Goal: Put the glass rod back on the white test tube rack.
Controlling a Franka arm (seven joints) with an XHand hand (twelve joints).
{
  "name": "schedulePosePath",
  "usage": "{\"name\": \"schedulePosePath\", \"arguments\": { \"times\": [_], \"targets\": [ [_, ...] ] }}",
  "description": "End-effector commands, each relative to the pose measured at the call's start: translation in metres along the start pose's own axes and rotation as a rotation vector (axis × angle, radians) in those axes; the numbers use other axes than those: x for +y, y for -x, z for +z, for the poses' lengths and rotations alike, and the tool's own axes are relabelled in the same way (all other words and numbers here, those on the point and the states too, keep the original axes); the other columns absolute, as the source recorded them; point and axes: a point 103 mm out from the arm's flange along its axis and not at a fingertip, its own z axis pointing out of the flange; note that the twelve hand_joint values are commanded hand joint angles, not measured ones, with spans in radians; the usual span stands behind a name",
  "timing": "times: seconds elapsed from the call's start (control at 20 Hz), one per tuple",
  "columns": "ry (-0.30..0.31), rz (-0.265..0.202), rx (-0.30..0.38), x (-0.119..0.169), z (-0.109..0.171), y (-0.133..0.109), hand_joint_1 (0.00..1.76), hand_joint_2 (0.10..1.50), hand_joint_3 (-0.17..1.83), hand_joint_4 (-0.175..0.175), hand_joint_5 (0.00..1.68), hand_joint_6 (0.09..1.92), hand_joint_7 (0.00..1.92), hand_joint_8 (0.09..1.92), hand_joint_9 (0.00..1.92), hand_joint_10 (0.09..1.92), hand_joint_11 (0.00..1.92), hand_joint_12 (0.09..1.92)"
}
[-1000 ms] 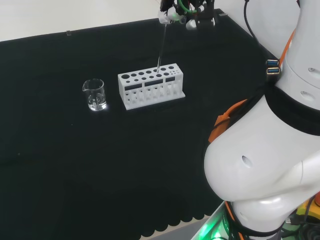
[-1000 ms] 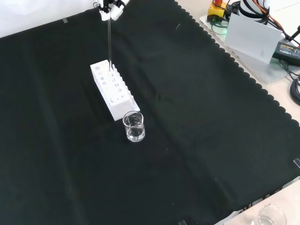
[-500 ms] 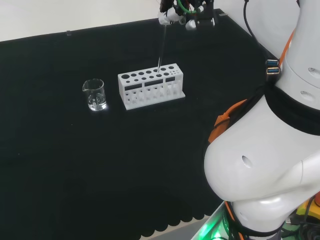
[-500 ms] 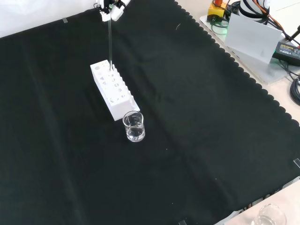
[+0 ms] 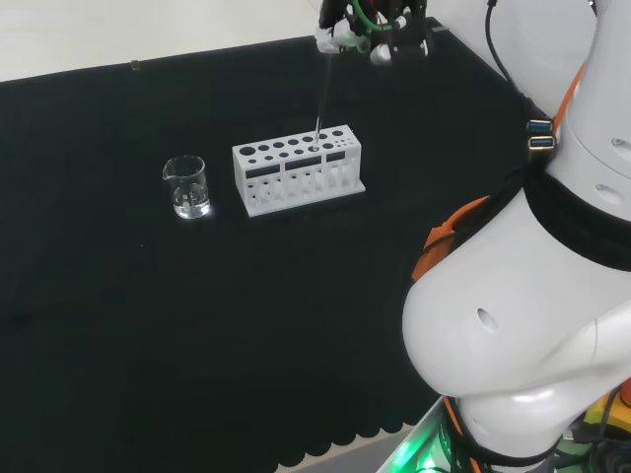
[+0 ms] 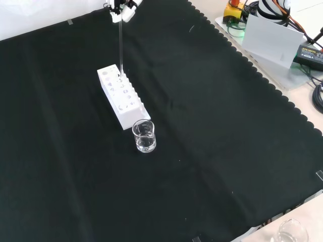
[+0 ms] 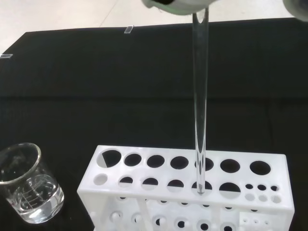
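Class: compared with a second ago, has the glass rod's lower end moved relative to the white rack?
Yes. In the head view, the glass rod tip has shifted slightly right along the white rack, as has the hand.

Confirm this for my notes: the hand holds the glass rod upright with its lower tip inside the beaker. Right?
Not quite. The hand holds the glass rod upright, but the wrist view shows its lower tip at a hole of the white test tube rack, not in the beaker.

i'm not seeing any readable text, labels, numbers or signs anywhere. the white test tube rack [image 7: 192, 192] is showing plain holes with no markings i can make out, and the beaker [image 7: 26, 190] is carrying faint lines too blurred for me to read.
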Motion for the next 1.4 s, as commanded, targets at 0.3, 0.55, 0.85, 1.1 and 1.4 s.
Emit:
{"name": "schedulePosePath", "arguments": {
  "times": [0.3,0.55,0.85,1.1,1.4],
  "targets": [
    [-0.016,-0.002,0.01,0.008,0.007,-0.001,1.33,1.04,-0.17,-0.175,1.46,0.09,1.39,0.58,1.86,0.26,1.73,0.39],
    [-0.018,-0.008,0.01,0.01,0.008,-0.002,1.33,1.04,-0.17,-0.175,1.46,0.09,1.39,0.58,1.86,0.26,1.73,0.39],
    [-0.04,-0.008,0.008,0.017,0.024,-0.001,1.32,1.04,-0.17,-0.175,1.46,0.09,1.39,0.58,1.86,0.26,1.73,0.39],
    [-0.057,-0.015,0.004,0.024,0.036,-0.003,1.32,1.04,-0.17,-0.175,1.46,0.09,1.39,0.58,1.86,0.26,1.73,0.39],
    [-0.085,-0.037,-0.003,0.034,0.051,-0.015,1.32,1.04,-0.17,-0.175,1.46,0.09,1.39,0.58,1.86,0.26,1.73,0.39]
  ]
}}
